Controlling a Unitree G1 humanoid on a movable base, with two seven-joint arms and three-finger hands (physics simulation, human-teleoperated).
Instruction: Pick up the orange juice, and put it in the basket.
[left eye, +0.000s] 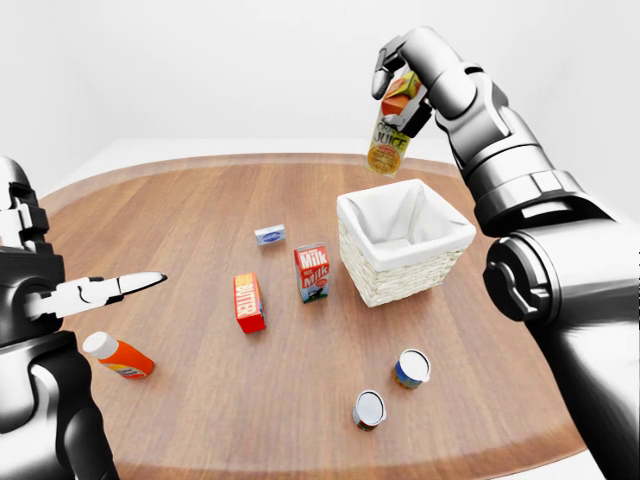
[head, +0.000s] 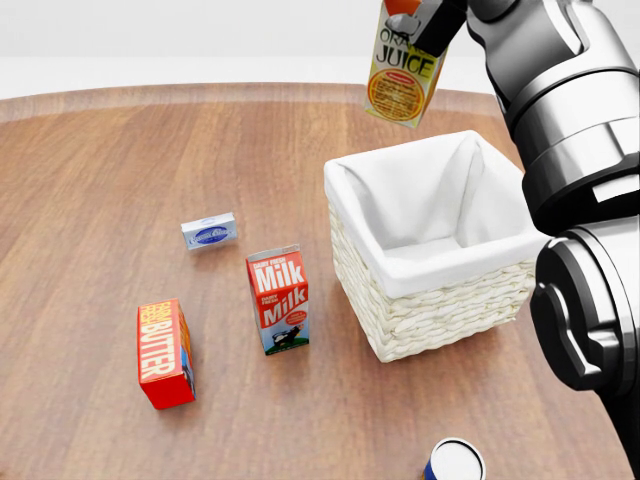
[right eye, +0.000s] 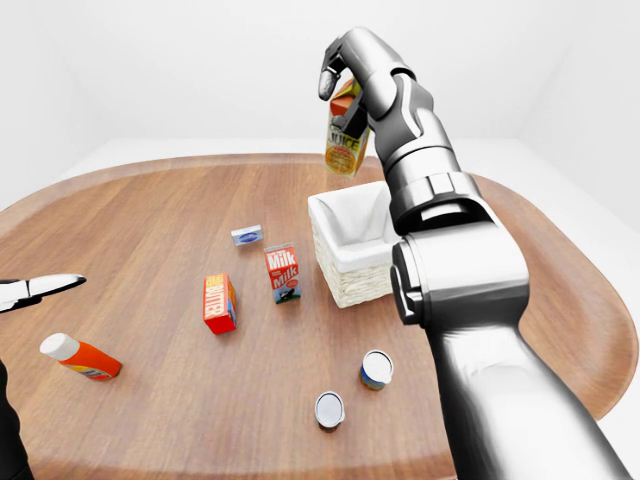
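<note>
Held aloft in the right hand (left eye: 408, 75), fingers closed round its upper part: the orange juice (head: 403, 68), a carton tilted with its base swung toward the left of the head view, hanging in the air above the top-left rim of the basket (head: 440, 300) and not touching it. Seen only in part in the head view, where the carton's top and the grasping fingers run off the upper edge; shown whole in the two eye views, with the grey fingers curled over the carton's orange gable. Basket white-lined, woven, standing on the round wooden table (left eye: 200, 200). Just left of the basket, an upright milk carton (head: 279, 301); further left, a red butter box (head: 165, 353); above these, a small blue-and-white packet (head: 209, 232) lying flat. Barely caught at the bottom edge of the head view, one blue can (left eye: 411, 368); in the eye views also a second, silver-topped can (left eye: 369, 409) just beside it, and at far left an orange bottle with a white cap (left eye: 118, 356) lying on its side. Visible in the eye views alone: the left hand (left eye: 105, 290), well apart from everything, fingers stretched out straight and close together, holding nothing, poised over the table's left edge.
</note>
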